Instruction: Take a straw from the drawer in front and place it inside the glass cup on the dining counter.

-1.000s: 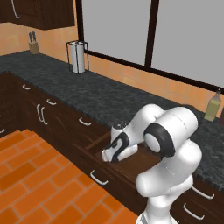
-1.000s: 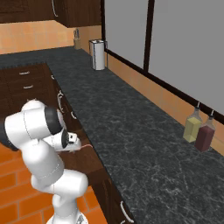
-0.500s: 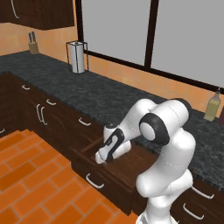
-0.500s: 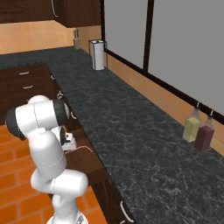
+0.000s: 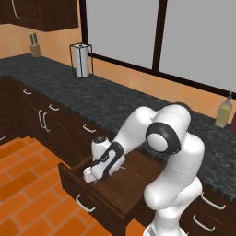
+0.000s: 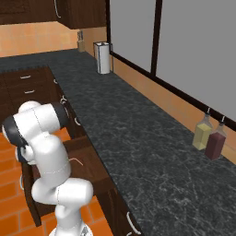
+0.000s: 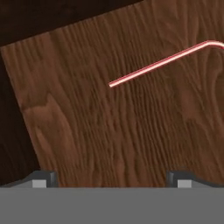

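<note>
I'm looking over a black speckled stone counter point(image 5: 115, 103) running under big grey windows, with orange tile flooring point(image 5: 27, 184) below. A paper towel holder point(image 5: 81, 60) and a knife block point(image 5: 33, 48) stand at the far end; two bottles point(image 6: 209, 137) sit touching near the window wall. I can read no labels or writing on anything. The drawer point(image 5: 99, 191) is pulled out, its curved silver handle point(image 5: 84, 203) facing the floor. My gripper point(image 7: 109, 179) hangs over the drawer's wood-grain bottom, fingers spread wide and holding nothing. The straw point(image 7: 164, 62), thin pink-red with a bent end, lies flat on the drawer floor, apart from the fingertips point(image 7: 41, 178).
</note>
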Robot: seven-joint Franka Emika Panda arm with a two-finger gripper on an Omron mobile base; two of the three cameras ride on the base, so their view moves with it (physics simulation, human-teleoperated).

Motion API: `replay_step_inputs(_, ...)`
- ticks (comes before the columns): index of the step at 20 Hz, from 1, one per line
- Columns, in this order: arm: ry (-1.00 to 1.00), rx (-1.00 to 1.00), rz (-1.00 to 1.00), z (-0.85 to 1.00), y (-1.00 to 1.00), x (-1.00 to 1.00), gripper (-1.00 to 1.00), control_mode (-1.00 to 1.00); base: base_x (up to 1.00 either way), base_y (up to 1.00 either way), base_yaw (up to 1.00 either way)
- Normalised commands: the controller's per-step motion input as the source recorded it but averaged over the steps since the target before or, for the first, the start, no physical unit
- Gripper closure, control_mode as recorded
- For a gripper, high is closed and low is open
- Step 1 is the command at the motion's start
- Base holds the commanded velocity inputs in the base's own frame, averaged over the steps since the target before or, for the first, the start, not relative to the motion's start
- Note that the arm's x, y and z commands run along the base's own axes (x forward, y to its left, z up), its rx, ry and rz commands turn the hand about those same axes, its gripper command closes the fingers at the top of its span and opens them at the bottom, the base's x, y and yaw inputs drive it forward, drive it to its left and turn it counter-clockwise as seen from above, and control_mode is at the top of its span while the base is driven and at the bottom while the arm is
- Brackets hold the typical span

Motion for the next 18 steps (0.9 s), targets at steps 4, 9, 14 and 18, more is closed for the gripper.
replay_step_inputs(4, -0.03, 0.00, -0.18, 0.41, -0.60, 0.01, -1.00, -1.00, 0.00, 0.00, 0.00)
replay_step_inputs(9, -0.01, -0.01, 0.00, 0.14, -0.61, 0.08, -1.00, -1.00, 0.00, 0.00, 0.00)
replay_step_inputs(14, 0.00, -0.08, 0.23, -0.01, -0.25, 0.14, -1.00, -1.00, 0.00, 0.00, 0.00)
replay_step_inputs(18, -0.02, -0.08, 0.30, 0.00, -0.19, 0.41, -1.00, -1.00, 0.00, 0.00, 0.00)
